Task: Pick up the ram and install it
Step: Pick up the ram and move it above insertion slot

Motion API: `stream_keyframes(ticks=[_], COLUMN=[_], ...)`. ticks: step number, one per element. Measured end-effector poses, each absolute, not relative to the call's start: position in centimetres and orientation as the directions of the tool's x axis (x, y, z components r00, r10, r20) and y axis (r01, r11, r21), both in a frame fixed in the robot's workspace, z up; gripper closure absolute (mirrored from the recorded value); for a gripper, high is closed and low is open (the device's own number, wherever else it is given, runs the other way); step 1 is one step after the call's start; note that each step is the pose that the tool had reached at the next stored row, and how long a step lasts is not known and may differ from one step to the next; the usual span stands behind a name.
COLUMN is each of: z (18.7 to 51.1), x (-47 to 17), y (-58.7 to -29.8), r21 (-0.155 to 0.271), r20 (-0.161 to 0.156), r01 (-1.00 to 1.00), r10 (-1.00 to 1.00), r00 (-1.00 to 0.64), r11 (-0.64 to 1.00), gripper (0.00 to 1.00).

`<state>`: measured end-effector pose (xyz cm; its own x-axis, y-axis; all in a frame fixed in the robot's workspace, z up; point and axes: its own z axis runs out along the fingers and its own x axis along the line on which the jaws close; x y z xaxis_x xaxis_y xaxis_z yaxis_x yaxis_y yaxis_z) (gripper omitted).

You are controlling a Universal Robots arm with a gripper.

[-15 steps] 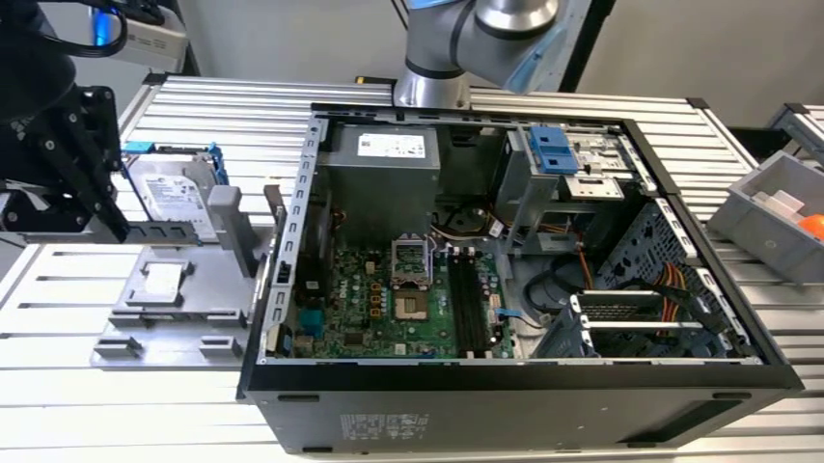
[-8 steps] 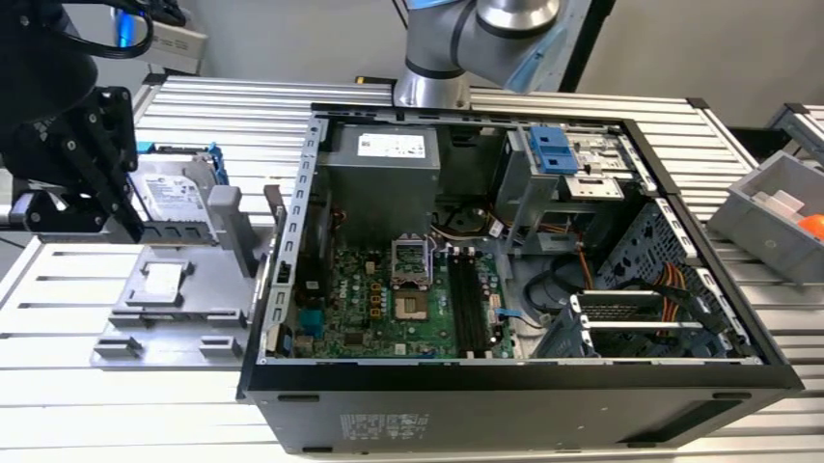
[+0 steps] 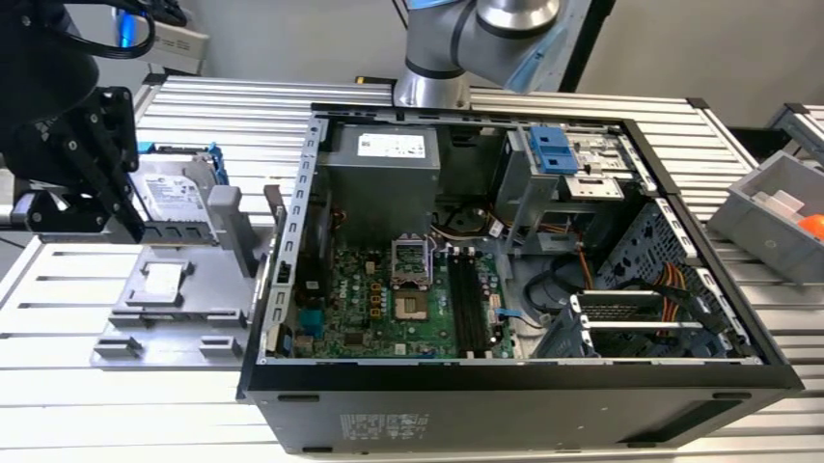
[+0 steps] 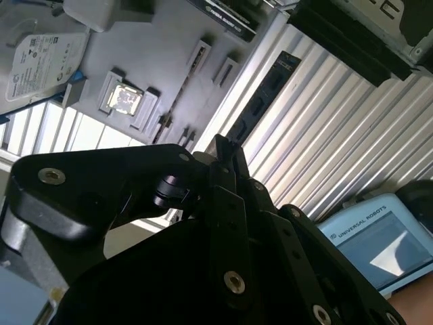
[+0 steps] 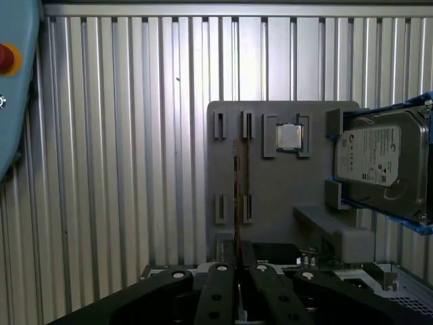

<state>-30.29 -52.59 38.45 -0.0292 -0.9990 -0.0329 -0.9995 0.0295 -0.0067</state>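
One tool (image 5: 238, 249) grips the ram (image 5: 237, 196) edge-on, hanging over a grey tray (image 3: 193, 301) at the exterior view's left.

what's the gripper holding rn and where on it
The ram, pinched across its two flat faces by the shut jaws of the gripper. The rest of the stick juts out beyond the jaws, above the gray tray.

Robot lab; slotted aluminium bench (image 3: 129, 415), opened computer (image 3: 515, 410)
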Motion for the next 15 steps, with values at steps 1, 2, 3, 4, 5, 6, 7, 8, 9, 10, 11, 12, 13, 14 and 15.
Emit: stream_keyframes(ticks=[1, 2, 3, 4, 5, 6, 7, 8, 9, 10, 11, 12, 13, 14, 15], z=[38.5, 38.5, 38.5, 38.4, 38.5, 38.5, 38.5, 38.5, 38.5, 38.5, 38.4, 38.5, 38.4, 38.4, 38.4], x=[-30.2, -30.1, -30.0, -29.9, -29.7, -29.5, -29.4, -29.1, -28.9, -28.7, -28.5, -28.3, -28.1, -27.9, -27.7], y=[-52.6, -52.6, -52.6, -52.6, -52.6, -52.6, -52.6, -52.6, -52.6, -52.6, -52.6, -52.6, -52.6, -52.6, -52.6], r21=[-0.007, -0.007, -0.007, -0.007, -0.006, -0.006, -0.005, -0.004, -0.003, -0.002, -0.001, 0.000, 0.001, 0.001, 0.002], r20=[-0.033, -0.033, -0.033, -0.033, -0.033, -0.033, -0.033, -0.033, -0.033, -0.033, -0.033, -0.033, -0.033, -0.033, -0.033], r01=[-1.000, -1.000, -1.000, -1.000, -1.000, -1.000, -1.000, -1.000, -1.000, -1.000, -1.000, -1.000, -1.000, -1.000, -1.000], r10=[-0.999, -0.999, -0.999, -0.999, -0.999, -0.999, -0.999, -0.999, -0.999, -0.999, -0.999, -0.999, -0.999, -0.999, -0.999], r00=[-0.029, -0.029, -0.029, -0.029, -0.029, -0.029, -0.029, -0.029, -0.029, -0.029, -0.029, -0.029, -0.029, -0.029, -0.029], r11=[0.029, 0.029, 0.029, 0.029, 0.029, 0.029, 0.030, 0.029, 0.029, 0.029, 0.029, 0.029, 0.029, 0.029, 0.029], gripper=[1.00, 1.00, 1.00, 1.00, 1.00, 1.00, 1.00, 1.00, 1.00, 1.00, 1.00, 1.00, 1.00, 1.00, 1.00])
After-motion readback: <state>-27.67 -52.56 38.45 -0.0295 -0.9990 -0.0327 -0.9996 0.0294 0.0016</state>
